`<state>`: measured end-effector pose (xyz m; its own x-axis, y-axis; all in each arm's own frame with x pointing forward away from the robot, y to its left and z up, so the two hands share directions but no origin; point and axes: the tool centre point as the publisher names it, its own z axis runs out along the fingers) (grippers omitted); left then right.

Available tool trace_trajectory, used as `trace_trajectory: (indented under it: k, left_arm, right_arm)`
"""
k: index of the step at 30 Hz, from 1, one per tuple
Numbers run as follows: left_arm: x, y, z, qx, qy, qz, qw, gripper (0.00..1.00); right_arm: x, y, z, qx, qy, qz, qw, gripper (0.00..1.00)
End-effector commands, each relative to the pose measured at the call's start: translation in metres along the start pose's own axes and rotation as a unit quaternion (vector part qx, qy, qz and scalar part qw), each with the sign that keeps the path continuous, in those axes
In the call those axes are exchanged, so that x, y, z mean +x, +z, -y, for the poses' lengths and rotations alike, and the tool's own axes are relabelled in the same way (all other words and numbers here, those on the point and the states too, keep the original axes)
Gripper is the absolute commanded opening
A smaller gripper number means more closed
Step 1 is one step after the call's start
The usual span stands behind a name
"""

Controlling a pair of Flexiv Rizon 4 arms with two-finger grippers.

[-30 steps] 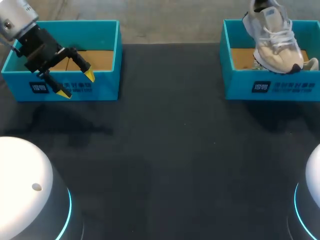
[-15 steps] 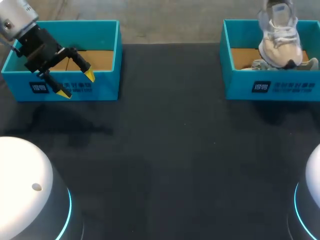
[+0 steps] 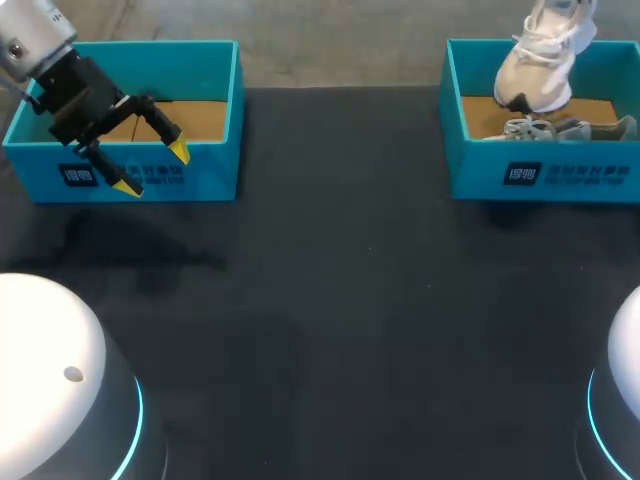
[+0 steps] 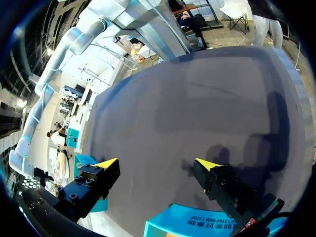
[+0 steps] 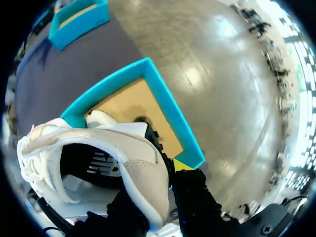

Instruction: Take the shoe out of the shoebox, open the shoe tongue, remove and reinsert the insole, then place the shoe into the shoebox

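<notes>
White shoe held up over the right shoebox; left gripper hangs at the left shoebox.
Nearest me, two white rounded robot bases sit at the near corners of the dark, matte table. At the far edge stand two teal boxes with brown cardboard floors, well apart. The left gripper is over the near wall of the left one, its yellow-tipped fingers spread wide around nothing. Far right, the right gripper is clamped on the shoe's heel collar, the shoe hanging toe-down above the box. A second shoe lies on its side inside that box.
</notes>
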<state>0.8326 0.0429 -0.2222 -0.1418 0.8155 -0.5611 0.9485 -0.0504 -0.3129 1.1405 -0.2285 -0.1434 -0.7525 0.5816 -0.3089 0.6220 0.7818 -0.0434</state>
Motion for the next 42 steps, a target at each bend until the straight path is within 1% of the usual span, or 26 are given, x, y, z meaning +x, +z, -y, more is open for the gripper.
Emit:
trace_trajectory:
  k: [1,2,3,5,6,7,23,24,25,32,33,35,36,38,40,42]
  left_arm:
    - [0.0,0.0,0.001,-0.001,0.0,-0.001,1.0,1.0]
    - [0.0,0.0,0.001,-0.001,0.0,-0.001,1.0,1.0]
    - [0.0,0.0,0.001,-0.001,0.0,-0.001,1.0,1.0]
    - [0.0,0.0,0.001,-0.001,0.0,-0.001,1.0,1.0]
    - [0.0,0.0,0.001,-0.001,0.0,-0.001,1.0,1.0]
    - [0.0,0.0,0.001,-0.001,0.0,-0.001,1.0,1.0]
    - [0.0,0.0,0.001,-0.001,0.0,-0.001,1.0,1.0]
    - [0.0,0.0,0.001,-0.001,0.0,-0.001,1.0,1.0]
    - [0.0,0.0,0.001,-0.001,0.0,-0.001,1.0,1.0]
    - [0.0,0.0,0.001,-0.001,0.0,-0.001,1.0,1.0]
    - [0.0,0.0,0.001,-0.001,0.0,-0.001,1.0,1.0]
    - [0.0,0.0,0.001,-0.001,0.0,-0.001,1.0,1.0]
    - [0.0,0.0,0.001,-0.001,0.0,-0.001,1.0,1.0]
    - [0.0,0.0,0.001,-0.001,0.0,-0.001,1.0,1.0]
    - [0.0,0.0,0.001,-0.001,0.0,-0.001,1.0,1.0]
    - [0.0,0.0,0.001,-0.001,0.0,-0.001,1.0,1.0]
  right_arm:
    - [-0.003,-0.004,0.014,0.012,0.198,-0.017,0.98,0.0]
    - [-0.003,-0.004,0.014,0.012,0.198,-0.017,0.98,0.0]
    - [-0.002,-0.004,0.021,0.028,0.234,-0.015,0.972,0.0]
    - [-0.001,-0.003,0.023,0.031,0.241,-0.015,0.97,0.0]
    - [0.0,-0.002,0.03,0.051,0.275,-0.019,0.96,0.0]
    - [0.001,-0.002,0.033,0.053,0.286,-0.023,0.956,0.0]
    - [0.001,-0.002,0.033,0.053,0.286,-0.023,0.956,0.0]
    - [-0.003,0.004,0.037,0.062,0.317,-0.025,0.946,0.0]
    - [-0.003,0.005,0.04,0.057,0.324,-0.031,0.944,0.0]
    - [-0.007,0.009,0.058,0.061,0.381,-0.026,0.922,0.0]
    - [-0.008,0.01,0.064,0.063,0.401,-0.021,0.914,0.0]
    - [-0.008,0.01,0.07,0.06,0.415,-0.018,0.908,0.0]
    - [-0.008,0.012,0.077,0.058,0.432,-0.018,0.9,0.0]
    - [-0.007,0.014,0.082,0.056,0.44,-0.018,0.896,0.0]
    - [-0.007,0.016,0.091,0.061,0.457,-0.012,0.887,0.0]
    - [-0.006,0.019,0.095,0.063,0.462,-0.011,0.885,0.0]
